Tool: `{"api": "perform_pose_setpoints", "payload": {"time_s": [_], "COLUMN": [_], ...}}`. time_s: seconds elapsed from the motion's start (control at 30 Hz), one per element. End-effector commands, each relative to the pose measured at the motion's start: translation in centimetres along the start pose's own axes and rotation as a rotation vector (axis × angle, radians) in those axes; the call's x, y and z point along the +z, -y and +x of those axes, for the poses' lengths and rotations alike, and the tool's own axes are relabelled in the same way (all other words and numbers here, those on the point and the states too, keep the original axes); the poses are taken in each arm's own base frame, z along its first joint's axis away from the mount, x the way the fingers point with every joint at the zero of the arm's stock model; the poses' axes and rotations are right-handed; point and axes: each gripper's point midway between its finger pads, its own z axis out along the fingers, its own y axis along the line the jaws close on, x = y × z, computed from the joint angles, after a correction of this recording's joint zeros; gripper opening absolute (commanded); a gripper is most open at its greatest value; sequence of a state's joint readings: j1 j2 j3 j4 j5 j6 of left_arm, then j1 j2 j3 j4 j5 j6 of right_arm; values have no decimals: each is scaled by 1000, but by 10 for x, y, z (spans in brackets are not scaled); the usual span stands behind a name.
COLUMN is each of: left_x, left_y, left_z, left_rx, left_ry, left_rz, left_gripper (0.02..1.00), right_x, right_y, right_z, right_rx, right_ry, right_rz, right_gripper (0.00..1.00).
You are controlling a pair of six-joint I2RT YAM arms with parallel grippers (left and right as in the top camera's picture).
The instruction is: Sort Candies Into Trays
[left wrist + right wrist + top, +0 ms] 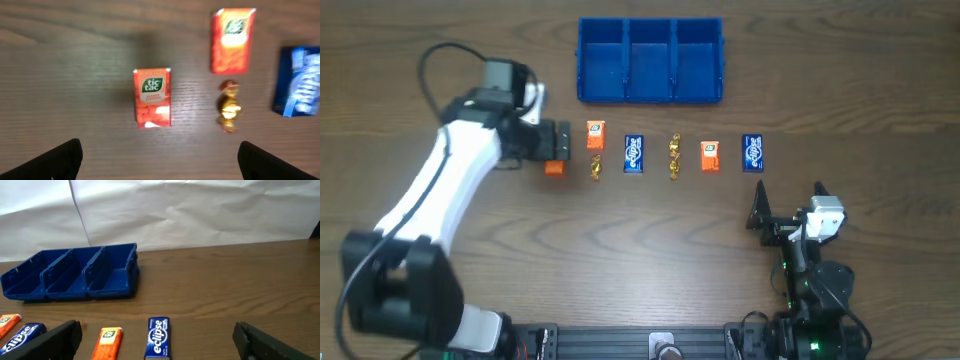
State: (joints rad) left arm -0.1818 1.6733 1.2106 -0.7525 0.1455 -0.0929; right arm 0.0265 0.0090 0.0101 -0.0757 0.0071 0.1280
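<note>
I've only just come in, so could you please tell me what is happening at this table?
The left arm's end effector hangs open above an orange candy box at the left end of a row of candies on the wooden table. Beside it lie a second orange box, a gold-wrapped candy and a blue pack. The blue three-compartment tray beyond the row looks empty, so nothing is sorted yet. The right arm's end effector sits open near its base, holding nothing.

Dark brown wood-grain tabletop [620, 250], evenly lit, with a soft sheen. Beyond its far edge, a white, slightly creased backdrop [200, 210], crossed by one thin dark line.
</note>
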Motion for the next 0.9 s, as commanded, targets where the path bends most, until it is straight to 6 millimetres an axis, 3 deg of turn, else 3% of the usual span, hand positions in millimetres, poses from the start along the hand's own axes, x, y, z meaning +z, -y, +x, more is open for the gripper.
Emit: {"api": "perform_pose_setpoints", "payload": {"time_s": [0.03,0.33,0.73,0.83,0.9], "left_x": [28,61,86,90,90], "left_y": [-9,-13,-15,-15,-15], "left_z": [0,9,10,9,9], "left_rx": [-16,-19,-42,-50,-51], "left_ry": [-39,-109,-128,-128,-126], "left_rz": [-106,-120,-125,-126,-126], "left_gripper": [1000,978,890,849,744], "right_x": [0,0,0,0,0], "right_y": [0,0,0,0,0], "right_z": [1,1,1,1,1], "right_rx": [-6,-6,-6,-6,-6], "right_ry": [-3,-3,-3,-3,-3], "right_rz": [1,1,1,1,1], "right_gripper": [1000,1000,1000,1000,1000]}}
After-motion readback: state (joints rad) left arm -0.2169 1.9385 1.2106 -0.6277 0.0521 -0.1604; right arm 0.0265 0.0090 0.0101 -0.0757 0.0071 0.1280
